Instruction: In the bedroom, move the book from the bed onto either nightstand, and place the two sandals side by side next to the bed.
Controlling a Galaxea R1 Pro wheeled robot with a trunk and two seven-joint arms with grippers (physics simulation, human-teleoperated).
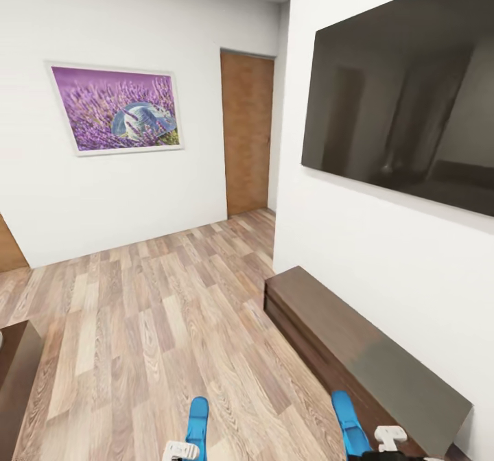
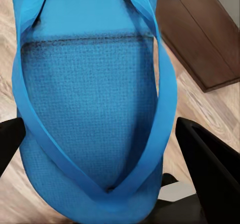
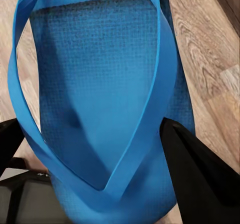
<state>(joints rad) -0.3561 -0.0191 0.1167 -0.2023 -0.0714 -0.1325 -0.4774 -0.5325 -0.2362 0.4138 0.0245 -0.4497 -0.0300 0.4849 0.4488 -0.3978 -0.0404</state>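
You're mid-carry: left gripper (image 2: pixel 100 149) is clamped on one sandal (image 2: pixel 90 109), right gripper (image 3: pixel 95 149) is clamped on the other sandal (image 3: pixel 100 84). Ahead there's just wood floor (image 1: pixel 158 324), a door (image 1: pixel 247 132) and a TV (image 1: pixel 405 104), so next you'll probably need to turn toward the bed.

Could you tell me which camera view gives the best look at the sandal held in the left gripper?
The left wrist view: the left sandal shows its blue textured footbed and both straps close up, between the left gripper's dark jaws. The head view shows a blue sliver of it at the bottom edge. The right wrist view shows the other sandal.
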